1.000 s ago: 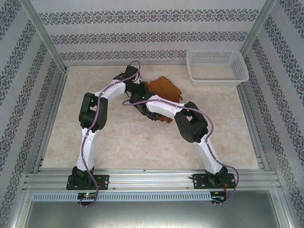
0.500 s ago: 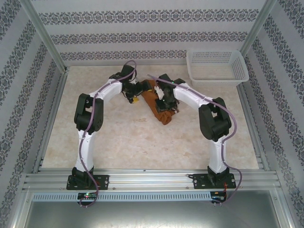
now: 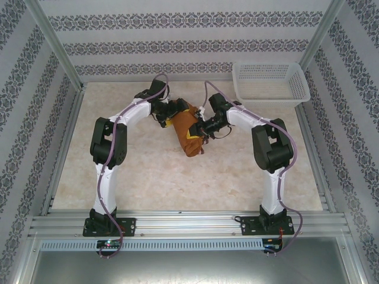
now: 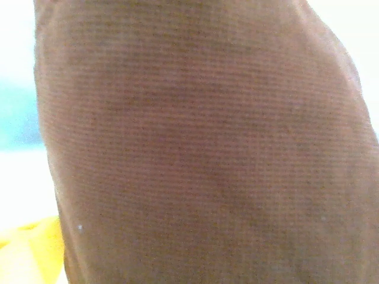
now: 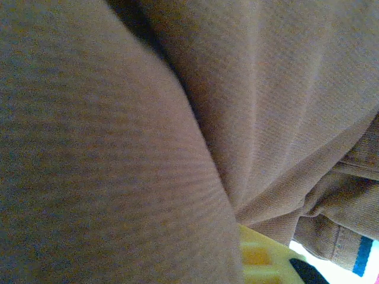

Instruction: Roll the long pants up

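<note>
The long pants lie as a compact rust-brown bundle at the far middle of the table. My left gripper is pressed against the bundle's upper left edge. In the left wrist view brown cloth covers nearly everything, and one yellow finger sits far out in the bottom left corner, so the jaws stand wide. My right gripper is at the bundle's lower right side. The right wrist view shows folds of the pants over a yellow finger near the middle, shut on a fold. A pale and blue tag shows at bottom right.
A white mesh basket stands at the back right corner. The marbled tabletop stretches bare in front of the bundle. Metal frame posts and patterned walls close in the sides and back.
My right arm swung from across the middle to the pants' right side and closed on the cloth. The left gripper opened. The bundle drew together and shifted slightly left and nearer.
</note>
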Robot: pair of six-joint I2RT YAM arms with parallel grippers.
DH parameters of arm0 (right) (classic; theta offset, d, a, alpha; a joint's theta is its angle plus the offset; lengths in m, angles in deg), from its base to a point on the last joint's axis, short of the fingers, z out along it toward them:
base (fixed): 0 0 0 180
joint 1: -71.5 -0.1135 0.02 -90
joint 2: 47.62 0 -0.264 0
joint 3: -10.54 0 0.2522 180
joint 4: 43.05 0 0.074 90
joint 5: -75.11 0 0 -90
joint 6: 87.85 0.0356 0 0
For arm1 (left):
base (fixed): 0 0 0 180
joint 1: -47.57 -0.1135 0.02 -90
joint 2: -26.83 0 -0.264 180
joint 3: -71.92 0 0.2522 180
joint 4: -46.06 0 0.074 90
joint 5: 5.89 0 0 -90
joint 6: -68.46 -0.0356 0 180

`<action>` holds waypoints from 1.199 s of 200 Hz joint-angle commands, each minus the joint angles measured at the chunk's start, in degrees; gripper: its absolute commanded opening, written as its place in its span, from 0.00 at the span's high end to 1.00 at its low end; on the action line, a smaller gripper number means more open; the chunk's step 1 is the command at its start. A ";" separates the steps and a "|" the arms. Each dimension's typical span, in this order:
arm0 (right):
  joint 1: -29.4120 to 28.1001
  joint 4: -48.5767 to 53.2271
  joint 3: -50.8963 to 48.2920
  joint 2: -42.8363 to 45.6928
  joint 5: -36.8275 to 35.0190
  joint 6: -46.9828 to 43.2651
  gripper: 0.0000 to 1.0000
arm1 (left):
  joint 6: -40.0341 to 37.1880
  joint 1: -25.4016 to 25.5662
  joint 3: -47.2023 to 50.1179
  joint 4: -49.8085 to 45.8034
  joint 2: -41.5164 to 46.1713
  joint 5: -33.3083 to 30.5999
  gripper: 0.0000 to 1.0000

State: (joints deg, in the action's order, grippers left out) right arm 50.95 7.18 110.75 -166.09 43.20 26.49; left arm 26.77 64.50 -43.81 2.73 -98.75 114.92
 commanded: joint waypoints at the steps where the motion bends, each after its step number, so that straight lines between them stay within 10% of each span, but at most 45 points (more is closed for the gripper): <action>1: 2.69 -2.29 -1.14 -1.36 9.44 3.63 1.00 | 0.27 -0.07 0.99 -1.46 1.71 -1.98 0.00; 43: 5.49 3.95 0.05 -5.52 12.10 -1.70 1.00 | 0.34 0.82 0.86 -0.21 -0.04 -1.38 0.04; 62: 6.11 10.47 2.13 -6.11 4.26 -6.35 1.00 | 0.12 1.24 0.83 -0.42 -1.09 -0.92 1.00; 90: 5.39 17.35 5.29 -4.81 -7.35 -10.35 0.95 | -1.24 1.74 -0.28 -3.27 -2.43 -1.48 1.00; 125: 4.20 23.45 9.75 -0.18 -22.70 -11.49 0.28 | -3.25 2.23 -2.74 -9.45 -2.65 -4.84 1.00; 197: 6.12 27.12 17.92 6.91 -28.33 -9.57 0.22 | -10.41 2.64 -10.86 -24.49 -5.57 -10.90 1.00; 240: -6.65 25.67 19.05 10.79 -43.74 -6.07 0.26 | -13.44 4.02 -18.44 -36.99 -9.29 -24.44 1.00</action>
State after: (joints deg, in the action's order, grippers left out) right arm 52.76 32.73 128.68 -157.92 8.36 17.66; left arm 17.57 67.60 -59.11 -18.69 -104.61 104.34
